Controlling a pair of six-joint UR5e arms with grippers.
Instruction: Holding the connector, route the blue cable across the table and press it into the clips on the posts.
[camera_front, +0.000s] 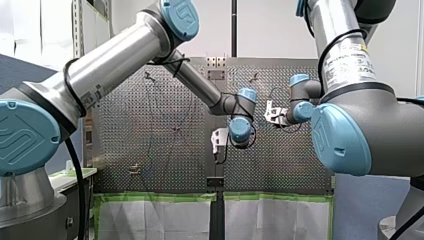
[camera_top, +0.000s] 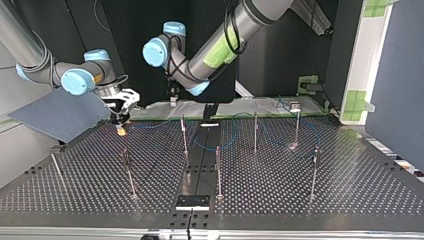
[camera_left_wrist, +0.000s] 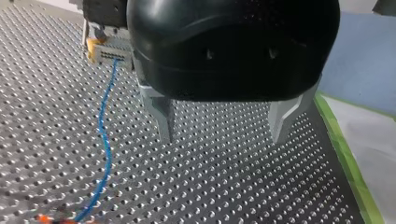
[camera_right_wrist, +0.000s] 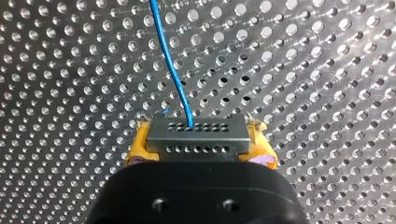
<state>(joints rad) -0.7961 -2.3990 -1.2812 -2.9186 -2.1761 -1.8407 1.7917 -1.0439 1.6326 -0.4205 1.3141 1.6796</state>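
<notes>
- You see my right gripper (camera_right_wrist: 200, 145) clamped on the connector (camera_right_wrist: 197, 133) — a grey block with rows of holes, between yellow pads (camera_right_wrist: 139, 150).
- Thin blue cable (camera_right_wrist: 170, 65) runs from it over the perforated metal table (camera_right_wrist: 327, 93).
- My left gripper (camera_left_wrist: 224, 128) — metal fingers (camera_left_wrist: 163, 116) wide apart.

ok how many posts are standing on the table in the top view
7. Far row: left post, middle post, right post. Near row: leftmost post, second post, third post, rightmost post. More may be hidden.
</notes>
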